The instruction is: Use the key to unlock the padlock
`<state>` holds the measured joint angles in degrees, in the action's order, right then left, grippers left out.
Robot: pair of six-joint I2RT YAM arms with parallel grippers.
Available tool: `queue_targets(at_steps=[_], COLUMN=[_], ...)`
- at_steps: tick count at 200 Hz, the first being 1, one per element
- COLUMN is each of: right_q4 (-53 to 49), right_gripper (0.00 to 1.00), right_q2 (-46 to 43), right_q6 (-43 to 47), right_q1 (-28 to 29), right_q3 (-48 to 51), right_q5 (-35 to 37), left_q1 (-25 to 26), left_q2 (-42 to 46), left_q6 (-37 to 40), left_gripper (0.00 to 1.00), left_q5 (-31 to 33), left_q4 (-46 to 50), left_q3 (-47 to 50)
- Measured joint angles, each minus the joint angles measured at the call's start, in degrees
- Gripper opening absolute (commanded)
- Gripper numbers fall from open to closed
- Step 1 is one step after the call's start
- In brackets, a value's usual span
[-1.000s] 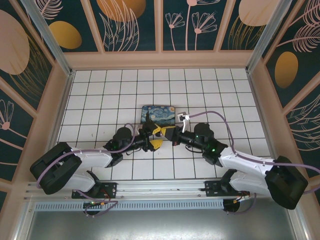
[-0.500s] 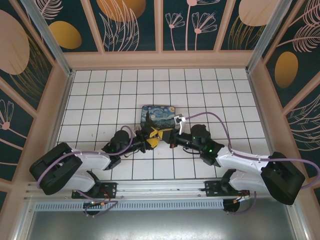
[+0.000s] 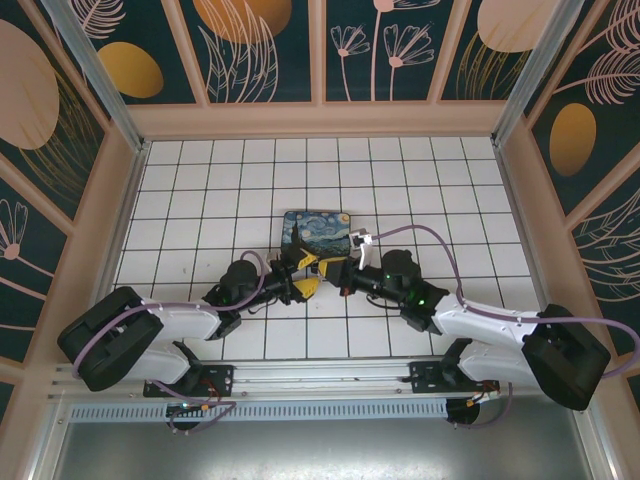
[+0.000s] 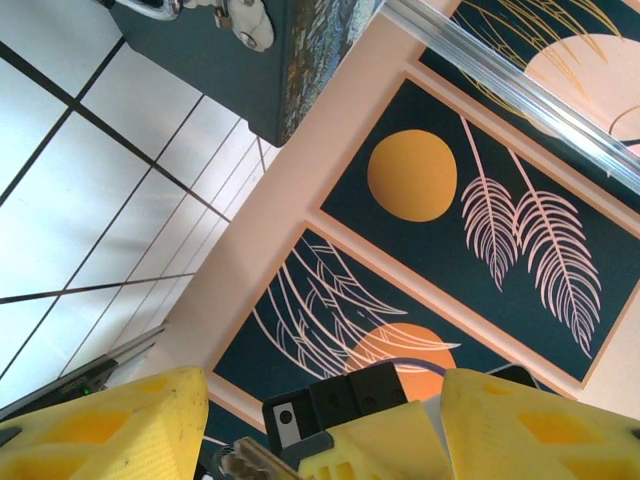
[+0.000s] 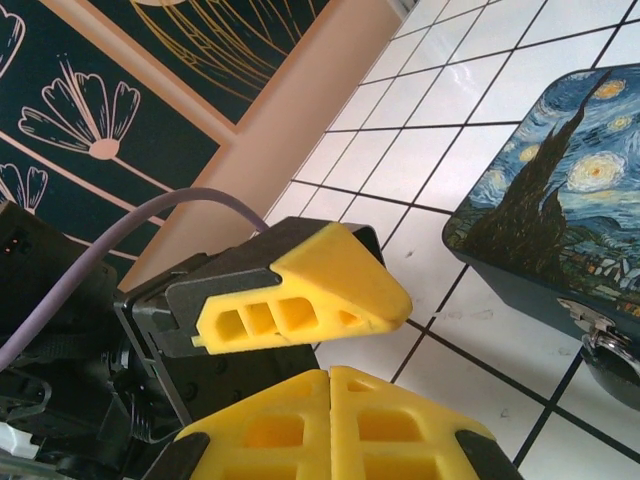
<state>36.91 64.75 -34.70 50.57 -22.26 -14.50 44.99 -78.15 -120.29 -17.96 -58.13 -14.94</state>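
The padlock [image 5: 614, 356], dark-bodied, hangs from the silvery hasp at the front of the swirl-painted box [image 3: 315, 228]; it also peeks in at the top of the left wrist view as the padlock [image 4: 246, 20]. My two grippers meet just in front of the box. The right gripper [image 5: 330, 388] is shut, its yellow pads pressed together. A toothed bit of the key [image 4: 240, 463] sticks out beside its fingers in the left wrist view. The left gripper [image 4: 320, 440] is open, its fingers [image 5: 300, 288] spread wide around the right gripper's tips.
White tiled floor [image 3: 200, 200] stretches around the box to painted walls on three sides. The right arm's purple cable [image 3: 430, 235] arcs over the tiles to the right of the box. Both arm bases sit on the rail at the near edge.
The right arm has barely moved. The two sets of yellow fingers still sit close together in front of the box.
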Motion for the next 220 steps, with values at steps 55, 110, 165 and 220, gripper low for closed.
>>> queue_targets(at_steps=[55,110,165,220], right_q4=[2.8,4.7,4.7,4.8], right_gripper=[0.0,0.0,0.0,0.0], right_q2=[5.1,6.6,5.1,4.8], right_q6=[0.1,-0.1,-0.2,-0.3], right_q1=[0.2,1.2,1.3,1.3], right_q3=[-1.7,-1.7,-0.7,-0.5], right_q5=[-0.1,-0.2,-0.1,-0.7], left_q1=[0.0,0.0,0.0,-0.1], left_q2=[-1.0,-1.1,-1.1,-1.1], left_q6=[0.0,0.0,0.0,0.0], left_gripper=[0.59,0.5,0.37,0.27], left_q5=[-0.2,0.8,2.6,3.1], left_q4=[-1.9,-4.9,-6.1,-6.8], left_q3=[-0.1,0.6,2.4,2.5])
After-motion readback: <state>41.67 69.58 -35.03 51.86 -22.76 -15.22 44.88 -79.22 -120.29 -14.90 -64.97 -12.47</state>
